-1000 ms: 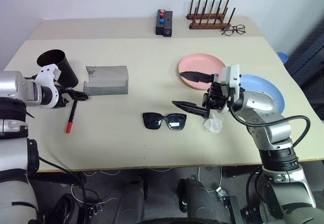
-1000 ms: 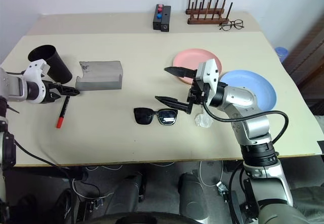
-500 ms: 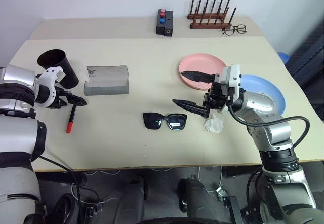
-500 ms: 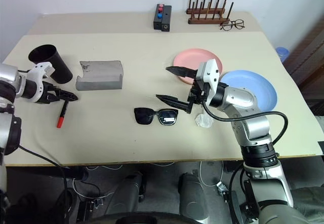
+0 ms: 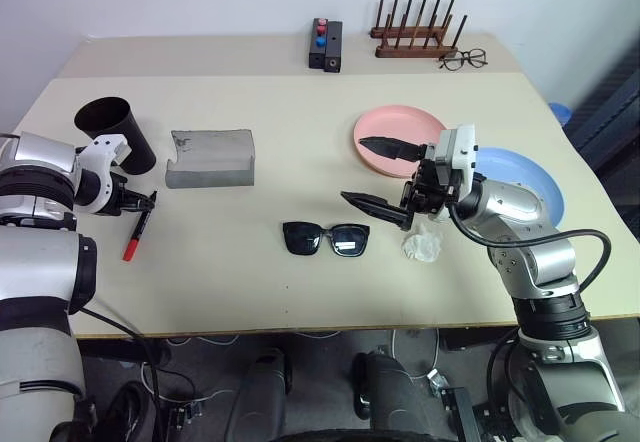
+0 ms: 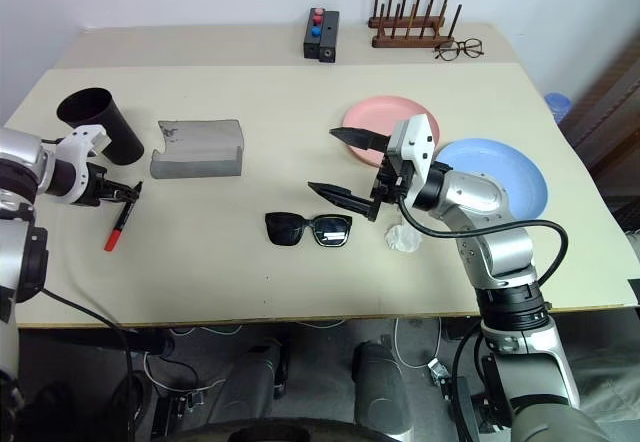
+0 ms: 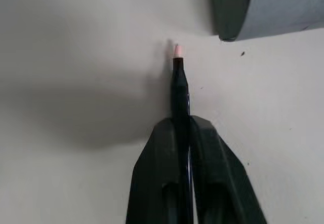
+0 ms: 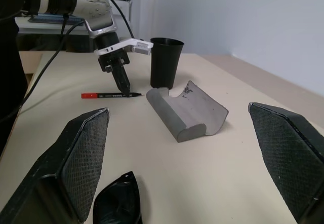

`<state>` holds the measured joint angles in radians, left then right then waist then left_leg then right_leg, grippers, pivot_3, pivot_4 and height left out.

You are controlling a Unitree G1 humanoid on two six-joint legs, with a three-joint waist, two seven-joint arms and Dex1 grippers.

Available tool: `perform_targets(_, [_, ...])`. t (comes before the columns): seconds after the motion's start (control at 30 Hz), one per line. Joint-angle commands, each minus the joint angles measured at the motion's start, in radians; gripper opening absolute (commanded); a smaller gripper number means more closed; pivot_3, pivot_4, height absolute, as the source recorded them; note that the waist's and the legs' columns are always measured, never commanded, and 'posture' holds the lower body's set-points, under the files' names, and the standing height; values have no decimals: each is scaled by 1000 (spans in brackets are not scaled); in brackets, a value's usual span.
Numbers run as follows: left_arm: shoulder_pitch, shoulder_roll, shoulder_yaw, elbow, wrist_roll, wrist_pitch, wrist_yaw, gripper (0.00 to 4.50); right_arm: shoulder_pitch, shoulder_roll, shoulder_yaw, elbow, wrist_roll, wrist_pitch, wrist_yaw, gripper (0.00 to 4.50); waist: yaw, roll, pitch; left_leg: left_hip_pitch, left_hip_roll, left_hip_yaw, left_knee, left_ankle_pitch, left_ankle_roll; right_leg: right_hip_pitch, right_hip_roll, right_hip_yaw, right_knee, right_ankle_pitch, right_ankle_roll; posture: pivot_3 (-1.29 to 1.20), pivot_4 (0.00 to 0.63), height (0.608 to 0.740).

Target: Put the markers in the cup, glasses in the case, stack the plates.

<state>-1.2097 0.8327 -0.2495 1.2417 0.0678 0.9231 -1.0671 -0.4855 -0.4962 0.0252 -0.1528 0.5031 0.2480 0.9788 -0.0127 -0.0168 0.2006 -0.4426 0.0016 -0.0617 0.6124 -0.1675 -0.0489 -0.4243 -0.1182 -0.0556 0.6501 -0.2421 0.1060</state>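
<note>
one marker [image 5: 138, 226] is now pinched: the left gripper [image 5: 143, 205], wide open a second ago, has snapped shut on its black end while the pen still lies on the table [image 5: 240, 262] just in front of the cup [image 5: 112, 132]. right gripper [image 5: 385, 176] hangs wide open and empty above the sunglasses [image 5: 325, 238], so a lift into the cup looks next.
</note>
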Motion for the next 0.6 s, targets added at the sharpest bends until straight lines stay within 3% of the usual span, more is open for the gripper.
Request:
perform_targets(0.03, [8, 7, 19, -2, 12, 13, -17, 30, -24, 2, -17, -17, 1, -21, 0, 4500, 0, 0, 0, 0, 0, 0, 0, 0, 0, 0, 0, 0, 0, 0, 0, 0, 150, 740])
perform_targets(0.37, [-14, 66, 5, -86, 34, 93, -122, 30, -40, 10, -18, -5, -1, -21, 7, 4500, -2, -1, 0, 0, 0, 0, 0, 0, 0, 0, 0, 0, 0, 0, 0, 0, 150, 740])
perform_targets(0.6, [23, 161, 52, -357, -23, 239, -162, 30, -54, 26, -37, 14, 13, -23, -9, 4500, -5, -1, 1, 0, 0, 0, -1, 0, 0, 0, 0, 0, 0, 0, 0, 0, 150, 740])
